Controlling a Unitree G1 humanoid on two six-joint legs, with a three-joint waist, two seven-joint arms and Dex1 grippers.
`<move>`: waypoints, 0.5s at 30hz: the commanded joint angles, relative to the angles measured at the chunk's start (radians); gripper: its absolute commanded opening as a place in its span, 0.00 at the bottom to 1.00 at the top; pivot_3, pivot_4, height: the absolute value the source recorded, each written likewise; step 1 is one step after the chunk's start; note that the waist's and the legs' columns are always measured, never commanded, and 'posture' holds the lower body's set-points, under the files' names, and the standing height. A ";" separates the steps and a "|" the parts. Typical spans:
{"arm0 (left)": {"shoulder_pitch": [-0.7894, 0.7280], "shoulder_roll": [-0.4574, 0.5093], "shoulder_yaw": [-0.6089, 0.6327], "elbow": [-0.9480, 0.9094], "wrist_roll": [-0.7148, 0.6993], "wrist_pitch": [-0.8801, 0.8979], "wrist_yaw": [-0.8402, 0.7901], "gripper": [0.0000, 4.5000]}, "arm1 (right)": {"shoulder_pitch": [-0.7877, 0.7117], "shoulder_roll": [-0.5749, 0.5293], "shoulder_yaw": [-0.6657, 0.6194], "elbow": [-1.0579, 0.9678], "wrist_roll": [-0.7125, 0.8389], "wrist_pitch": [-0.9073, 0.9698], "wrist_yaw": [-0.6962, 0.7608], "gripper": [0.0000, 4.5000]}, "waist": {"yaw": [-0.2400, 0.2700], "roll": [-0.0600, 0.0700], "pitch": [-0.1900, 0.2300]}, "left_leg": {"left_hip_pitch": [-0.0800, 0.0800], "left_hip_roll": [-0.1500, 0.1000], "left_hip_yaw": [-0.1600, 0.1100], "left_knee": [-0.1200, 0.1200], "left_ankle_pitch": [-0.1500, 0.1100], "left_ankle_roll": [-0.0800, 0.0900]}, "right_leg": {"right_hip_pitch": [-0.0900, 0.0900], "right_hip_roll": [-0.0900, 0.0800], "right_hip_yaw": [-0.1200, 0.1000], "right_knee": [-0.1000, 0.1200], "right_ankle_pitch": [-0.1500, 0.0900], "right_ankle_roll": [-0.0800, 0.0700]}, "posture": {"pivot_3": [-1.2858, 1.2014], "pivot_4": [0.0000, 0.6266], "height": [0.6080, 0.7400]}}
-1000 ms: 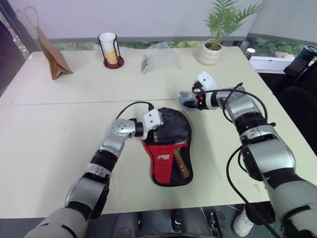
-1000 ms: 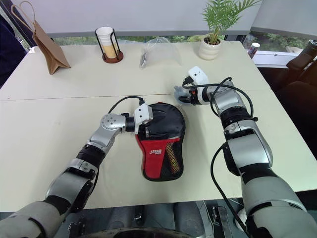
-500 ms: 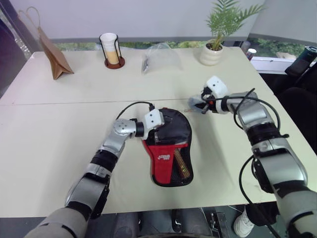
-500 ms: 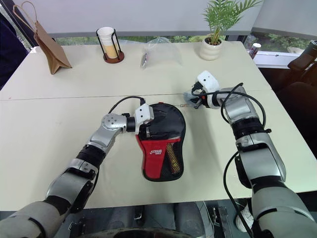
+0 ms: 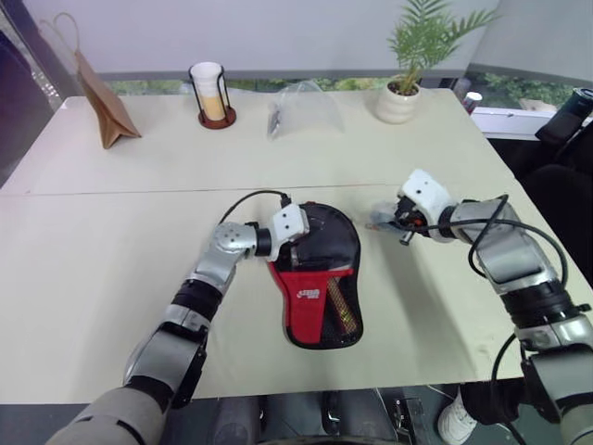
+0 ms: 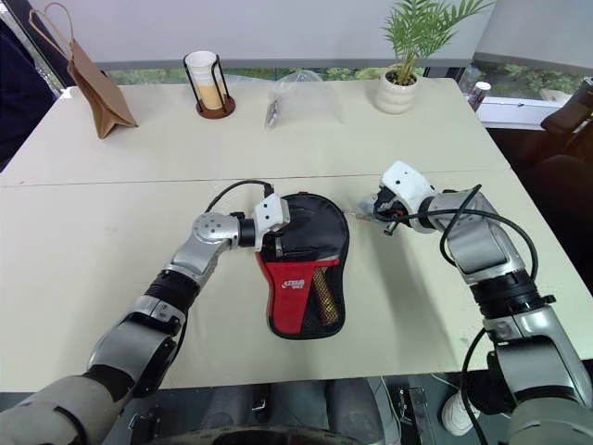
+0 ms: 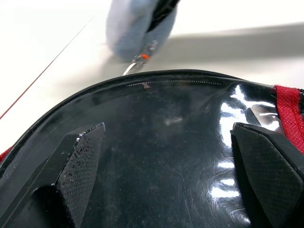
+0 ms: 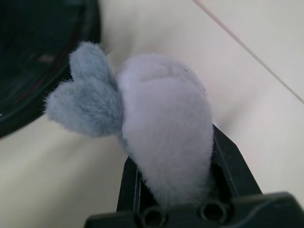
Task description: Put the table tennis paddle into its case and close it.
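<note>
On the cream table [image 5: 102, 269], toward its near edge, the case [image 5: 320, 278] lay flat with its round end pointing far and its red logo panel near, and the table tennis paddle [image 5: 340, 304] was already inside it, the tan-and-red handle showing through the mesh window. That much of the job looked done; the closing looked unfinished, though the zip's position around the rim could not be made out. At the case's left far edge, the left gripper [image 5: 289, 243] rested with its fingers [image 7: 76, 166] spread wide, though not fully, lying flat over the glossy black round end of the pouch and apparently steadying it rather than clamping anything. To the right, just beside the round end but off the fabric, the right gripper [image 6: 382, 209] was clamped on a small grey plush toy [image 8: 142, 118], which looked to be a charm joined to the case by a thin metal link, probably the zip's pull. Judged from that, drawing the zip around the rim was the step in hand. A paper bag [image 5: 102, 111], a cup in a wire holder [image 5: 210, 93], a clear plastic bag [image 5: 301, 107] and a potted plant [image 5: 403, 74] stood along the far side, well apart from the work.
</note>
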 commanded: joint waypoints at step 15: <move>0.039 0.008 -0.043 0.057 0.055 0.033 0.026 1.00 | 0.246 -0.232 -0.066 -0.374 0.068 -0.013 0.169 0.04 | 0.017 0.000 0.000 | 0.000 0.000 -0.001 0.000 0.000 0.000 | 0.000 0.000 0.000 -0.001 0.000 0.000 | 0.52 0.24 1.00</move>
